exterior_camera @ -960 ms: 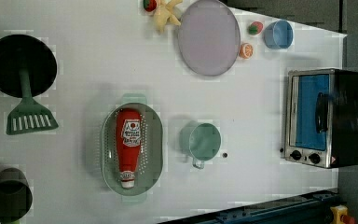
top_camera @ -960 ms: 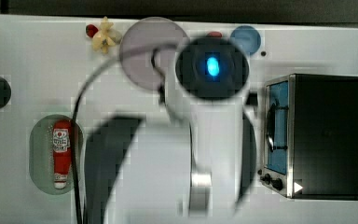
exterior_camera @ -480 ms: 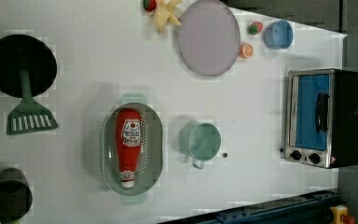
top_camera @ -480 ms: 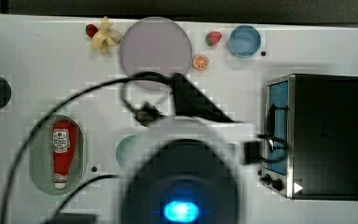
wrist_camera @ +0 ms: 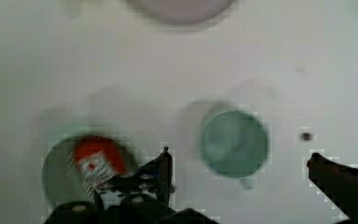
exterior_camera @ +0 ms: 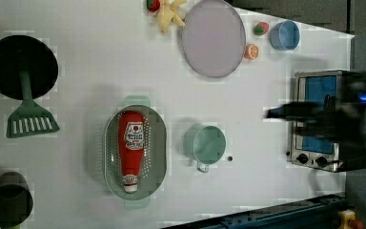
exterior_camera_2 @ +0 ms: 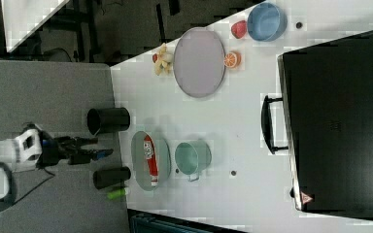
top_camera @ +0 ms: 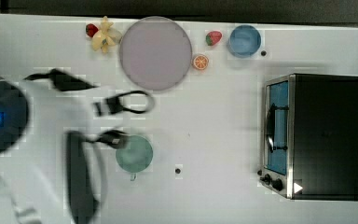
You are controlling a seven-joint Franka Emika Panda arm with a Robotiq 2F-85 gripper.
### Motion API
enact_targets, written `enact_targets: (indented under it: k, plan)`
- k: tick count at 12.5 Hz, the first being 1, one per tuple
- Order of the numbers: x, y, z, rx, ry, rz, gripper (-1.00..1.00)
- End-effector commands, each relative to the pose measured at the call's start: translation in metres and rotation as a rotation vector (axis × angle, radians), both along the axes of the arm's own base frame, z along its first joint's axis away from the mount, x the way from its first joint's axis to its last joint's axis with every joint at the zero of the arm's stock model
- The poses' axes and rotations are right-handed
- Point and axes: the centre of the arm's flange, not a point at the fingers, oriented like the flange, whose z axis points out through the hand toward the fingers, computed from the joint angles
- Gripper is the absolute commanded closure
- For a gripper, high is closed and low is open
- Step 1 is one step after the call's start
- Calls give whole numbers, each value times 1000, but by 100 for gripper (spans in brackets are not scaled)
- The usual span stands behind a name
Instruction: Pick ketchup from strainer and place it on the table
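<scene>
The ketchup (exterior_camera: pixel 130 147), a small red bottle with a white label and cap, lies lengthwise in the pale green strainer (exterior_camera: pixel 112 155) on the white table (exterior_camera: pixel 86 76). Both show in the right view too: ketchup (exterior_camera_2: pixel 149 162) inside strainer (exterior_camera_2: pixel 138 145). My gripper (exterior_camera_2: pixel 102 146) hangs open in the right view's left part, short of the strainer and touching nothing. Through the wrist view, the gripper (wrist_camera: pixel 238 156) has its dark fingers (wrist_camera: pixel 164 165) far apart, with the ketchup (wrist_camera: pixel 95 161) off to one side. In the top view my blurred arm (top_camera: pixel 2 119) covers the strainer.
A green cup (exterior_camera: pixel 208 144) stands close beside the strainer. A grey-lilac plate (exterior_camera: pixel 213 38), blue bowl (exterior_camera: pixel 285 35) and small fruit pieces sit at the far edge. A toaster oven (top_camera: pixel 324 135) takes one end; a green spatula (exterior_camera: pixel 28 119), black pan (exterior_camera: pixel 21 64) and dark cup (exterior_camera: pixel 7 198) the other.
My arm has swung across the top view from the middle to its left. The jaws have spread wider. The ketchup and strainer have not moved.
</scene>
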Motion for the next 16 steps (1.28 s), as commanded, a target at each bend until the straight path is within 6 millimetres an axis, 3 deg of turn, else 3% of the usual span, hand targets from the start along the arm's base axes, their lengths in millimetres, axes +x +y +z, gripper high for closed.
enact_targets:
  k: [1,4,7,16]
  plan:
    - [-26,65,-8,20,-29,18,-100]
    - [-48,123,-52,62,-35,134,-100]
    - [-67,153,-112,115,-30,201,-100]
    - [-76,169,-260,158,-46,218,-100]
